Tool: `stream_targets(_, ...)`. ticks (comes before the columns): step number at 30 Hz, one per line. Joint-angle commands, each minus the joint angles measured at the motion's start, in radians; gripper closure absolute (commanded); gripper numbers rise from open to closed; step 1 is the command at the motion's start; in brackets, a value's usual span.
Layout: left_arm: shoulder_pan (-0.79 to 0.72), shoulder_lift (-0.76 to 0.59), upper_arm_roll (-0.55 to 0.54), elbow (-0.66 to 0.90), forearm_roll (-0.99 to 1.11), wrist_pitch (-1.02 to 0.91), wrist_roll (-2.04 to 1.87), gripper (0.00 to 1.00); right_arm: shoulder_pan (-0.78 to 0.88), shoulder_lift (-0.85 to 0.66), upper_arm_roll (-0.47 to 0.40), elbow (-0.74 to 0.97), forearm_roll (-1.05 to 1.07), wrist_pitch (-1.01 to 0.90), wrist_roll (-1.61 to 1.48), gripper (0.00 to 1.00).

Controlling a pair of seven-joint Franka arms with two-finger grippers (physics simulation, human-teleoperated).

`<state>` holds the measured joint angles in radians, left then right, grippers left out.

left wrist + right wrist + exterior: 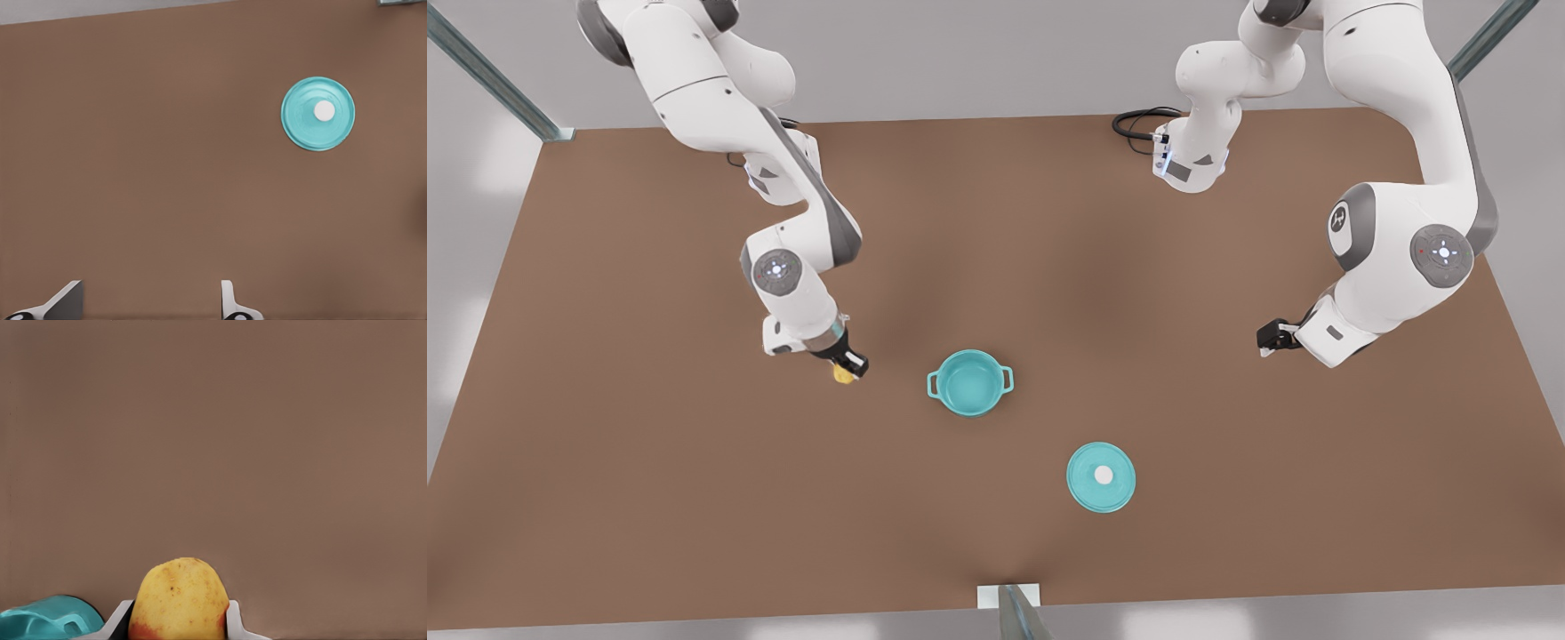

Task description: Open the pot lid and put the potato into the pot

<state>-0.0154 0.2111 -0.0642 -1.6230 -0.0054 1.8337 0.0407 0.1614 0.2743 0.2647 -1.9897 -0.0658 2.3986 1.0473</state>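
Note:
The teal pot (969,384) stands uncovered mid-table, its inside bare, and one loop handle of the pot (40,617) shows in the right wrist view. The pot lid (1085,484), knob up, lies flat on the table toward the front view's right of the pot; the left wrist view has the lid (303,123) farther off. My right gripper (849,364) is shut on the potato (842,375), to the front view's left of the pot. The potato (179,600) sits between its fingers (233,620). My left gripper (1267,342) waits open at the front view's right, its fingers (228,300) holding nothing.
The brown table (694,498) has wide bare stretches around the pot and lid. A black cable (1138,124) lies at the back edge near one arm's base. A white bracket (1009,594) sits at the front edge.

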Motion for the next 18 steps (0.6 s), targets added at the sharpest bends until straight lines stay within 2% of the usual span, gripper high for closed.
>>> stream_targets(1, 0.000, -0.001, 0.000, 0.000, 0.001, -0.001, 0.036, 0.00, 0.030, 0.051, 0.008, 0.100, -0.003, -0.124, 0.364, 0.45)
stream_targets(6, 0.000, 0.005, 0.000, 0.003, 0.002, 0.001, 0.033, 0.00, 0.124, 0.141, 0.010, 0.209, -0.008, -0.130, 0.447, 0.46)
stream_targets(11, -0.002, 0.010, 0.000, 0.014, 0.001, 0.004, 0.033, 0.00, 0.182, 0.244, 0.010, 0.246, -0.016, -0.127, 0.470, 0.46)
stream_targets(15, -0.002, 0.011, 0.000, 0.017, 0.001, 0.004, 0.039, 0.00, 0.233, 0.304, 0.010, 0.335, -0.014, -0.127, 0.519, 0.46)
stream_targets(18, -0.002, 0.011, 0.000, 0.017, 0.001, 0.004, 0.039, 0.00, 0.250, 0.313, 0.008, 0.339, -0.016, -0.127, 0.525, 0.46)
